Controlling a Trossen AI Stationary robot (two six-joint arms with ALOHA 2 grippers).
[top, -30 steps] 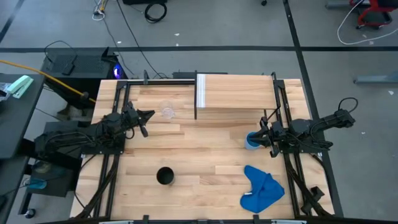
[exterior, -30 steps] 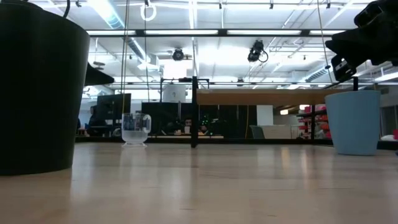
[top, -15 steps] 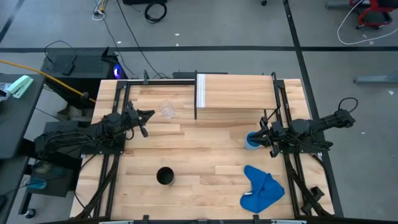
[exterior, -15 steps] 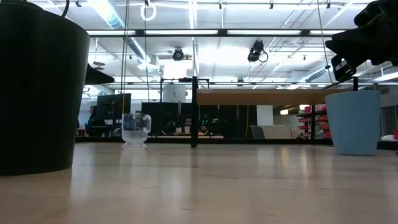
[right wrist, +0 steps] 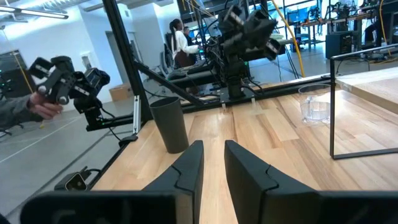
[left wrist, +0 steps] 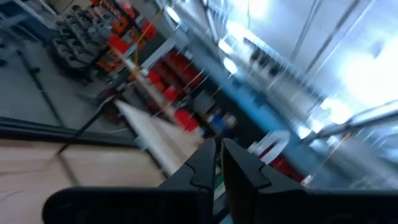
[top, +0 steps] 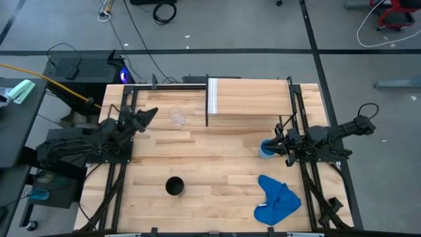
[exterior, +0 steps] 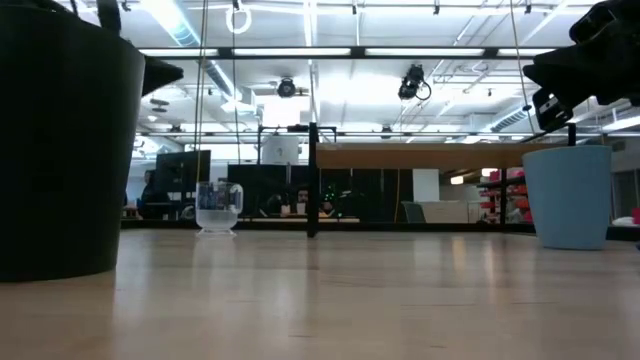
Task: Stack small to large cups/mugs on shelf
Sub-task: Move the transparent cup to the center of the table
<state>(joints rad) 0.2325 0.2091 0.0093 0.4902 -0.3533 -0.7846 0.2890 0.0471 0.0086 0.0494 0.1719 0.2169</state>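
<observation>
The small clear cup (top: 177,117) stands upright on the tabletop, left of the shelf (top: 253,97), a raised light-wood board with a white end panel (top: 212,95). The black cup (top: 174,186) stands near the table's near edge. The light-blue cup (top: 265,149) stands right of centre. My left gripper (top: 152,112) is raised and shut, left of the clear cup. My right gripper (top: 276,146) hangs just above and to the right of the light-blue cup (exterior: 570,195), with a narrow gap between its fingers (right wrist: 193,163).
A crumpled blue cloth (top: 276,201) lies at the near right of the table. Thin black shelf legs (exterior: 312,180) stand mid-table. Bare tabletop (top: 217,164) stretches between the cups. A person's hand (right wrist: 25,107) holding a device shows beyond the table's left side.
My left gripper has risen from the table and tipped its fingers upward, shifting slightly toward the far edge. The cups and my right arm have stayed where they were.
</observation>
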